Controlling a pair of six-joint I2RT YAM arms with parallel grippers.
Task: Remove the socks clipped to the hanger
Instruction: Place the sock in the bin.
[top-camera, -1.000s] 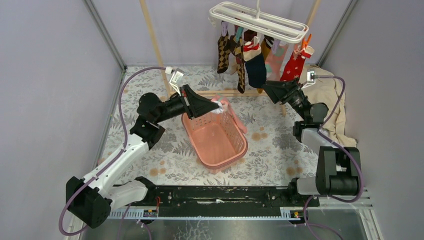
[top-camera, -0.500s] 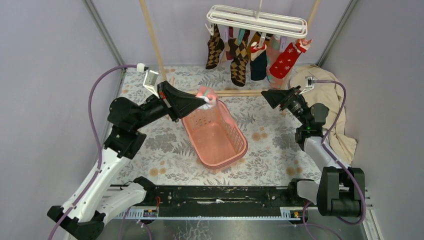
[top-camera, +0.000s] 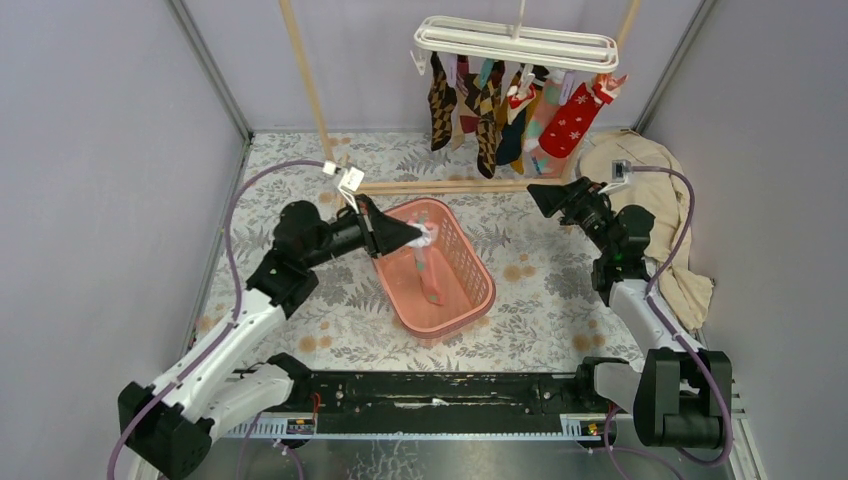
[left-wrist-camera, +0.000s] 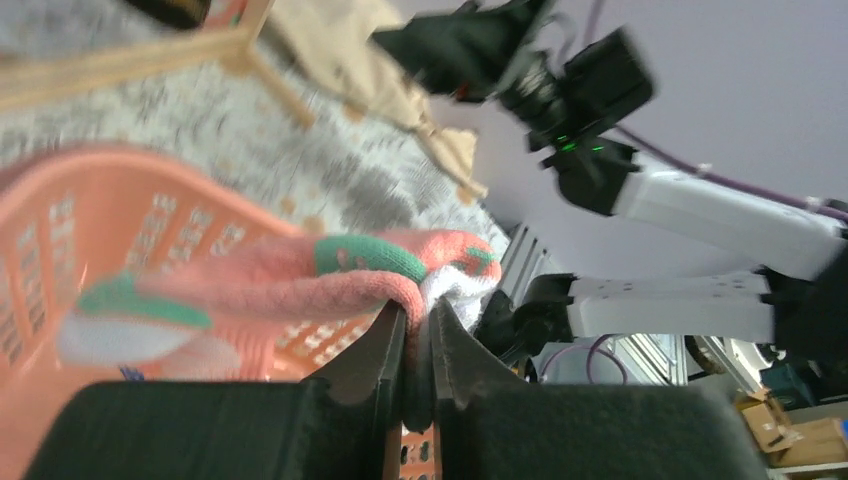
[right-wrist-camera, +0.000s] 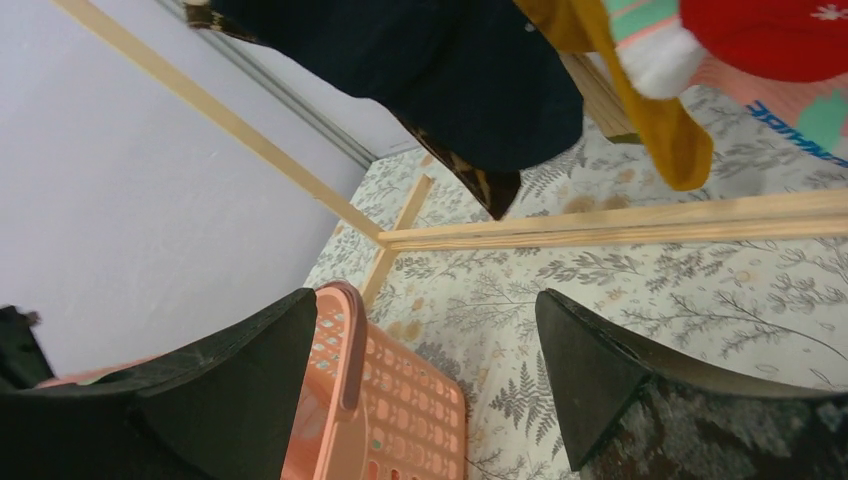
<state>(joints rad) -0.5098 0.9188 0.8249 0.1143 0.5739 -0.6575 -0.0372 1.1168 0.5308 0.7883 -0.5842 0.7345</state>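
Observation:
A white hanger (top-camera: 515, 40) hangs at the back with several socks (top-camera: 500, 105) clipped under it, among them a red one with white stars (top-camera: 570, 125). My left gripper (top-camera: 425, 236) is shut on a pink sock with green bands (left-wrist-camera: 350, 275), which dangles (top-camera: 428, 272) into the pink basket (top-camera: 484, 300). In the left wrist view the sock folds over the closed left gripper (left-wrist-camera: 420, 318). My right gripper (top-camera: 535, 195) is open, low and just in front of the hanging socks. The right wrist view shows the right gripper (right-wrist-camera: 425, 305) empty, with a navy sock (right-wrist-camera: 480, 70) and a mustard sock (right-wrist-camera: 655, 115) above it.
A wooden rack frames the hanger, with a slanted post (top-camera: 305, 70) and a floor bar (top-camera: 455, 185). A beige cloth (top-camera: 655, 190) lies at the back right. The basket rim (right-wrist-camera: 345, 340) sits lower than the right gripper and well to its left.
The left arm drew back and lowered; the pink sock went from bunched at the basket's far rim to hanging into the basket. The hanger swung and settled. The right gripper pulled back slightly.

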